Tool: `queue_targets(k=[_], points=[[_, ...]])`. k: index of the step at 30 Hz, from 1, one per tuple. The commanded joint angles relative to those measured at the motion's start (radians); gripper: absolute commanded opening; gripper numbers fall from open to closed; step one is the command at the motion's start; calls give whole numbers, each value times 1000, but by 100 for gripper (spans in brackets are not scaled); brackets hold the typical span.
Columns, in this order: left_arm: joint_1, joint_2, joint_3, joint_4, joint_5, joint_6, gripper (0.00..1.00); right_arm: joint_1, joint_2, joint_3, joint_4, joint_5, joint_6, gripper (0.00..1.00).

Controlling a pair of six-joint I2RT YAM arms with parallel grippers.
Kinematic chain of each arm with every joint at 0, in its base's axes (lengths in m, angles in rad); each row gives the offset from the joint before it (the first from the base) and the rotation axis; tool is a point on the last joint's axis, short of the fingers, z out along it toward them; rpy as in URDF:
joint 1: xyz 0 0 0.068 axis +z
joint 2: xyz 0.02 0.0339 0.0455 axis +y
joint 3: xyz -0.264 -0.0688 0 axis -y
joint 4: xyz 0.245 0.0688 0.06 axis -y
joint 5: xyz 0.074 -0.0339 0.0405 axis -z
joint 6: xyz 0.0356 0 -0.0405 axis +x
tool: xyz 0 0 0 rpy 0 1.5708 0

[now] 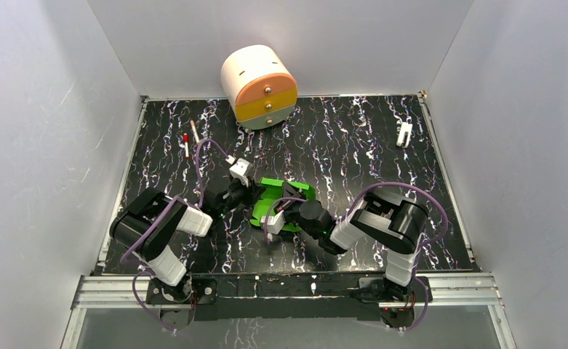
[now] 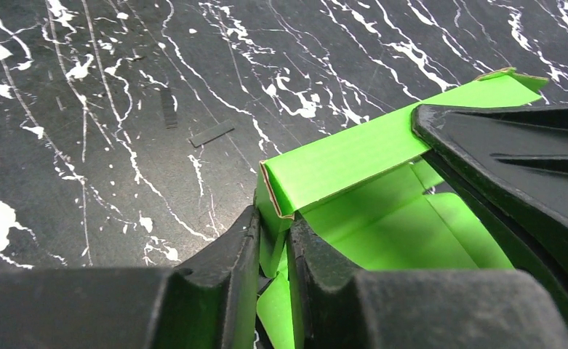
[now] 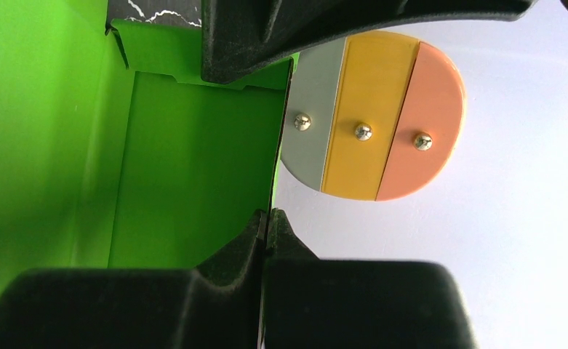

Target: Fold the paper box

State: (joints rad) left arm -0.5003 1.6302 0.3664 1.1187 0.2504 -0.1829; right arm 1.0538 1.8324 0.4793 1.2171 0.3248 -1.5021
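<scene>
The paper box (image 1: 277,202) is bright green card, partly folded into an open tray, at the middle of the table between both arms. My left gripper (image 1: 246,195) is shut on the box's left wall; in the left wrist view the fingers pinch a green corner (image 2: 275,218) and a folded wall runs up to the right (image 2: 382,149). My right gripper (image 1: 284,211) is shut on the box's back wall; in the right wrist view its jaws close on the thin card edge (image 3: 268,218), with the green inside (image 3: 121,160) on the left.
A cream round drawer unit (image 1: 259,86) with orange and yellow drawers stands at the back centre, also in the right wrist view (image 3: 375,116). Two pens (image 1: 188,142) lie at the back left. A small white clip (image 1: 404,134) lies at the back right. White walls enclose the table.
</scene>
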Motion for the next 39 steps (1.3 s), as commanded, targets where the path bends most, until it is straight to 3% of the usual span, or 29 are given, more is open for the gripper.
queue_targets(k=[1,10,24,31,39], points=[[-37,9,-14,143,-206,24,12,12,-15,10,-126,-84,50,0],[-145,51,-19,239,-589,16,3,12,-61,27,-214,-105,116,0],[-266,145,48,245,-1023,-8,0,14,-74,40,-254,-119,181,0],[-285,166,61,198,-1181,-57,0,14,-81,47,-253,-129,211,0],[-285,161,94,51,-1244,-138,0,12,-97,50,-263,-150,242,0]])
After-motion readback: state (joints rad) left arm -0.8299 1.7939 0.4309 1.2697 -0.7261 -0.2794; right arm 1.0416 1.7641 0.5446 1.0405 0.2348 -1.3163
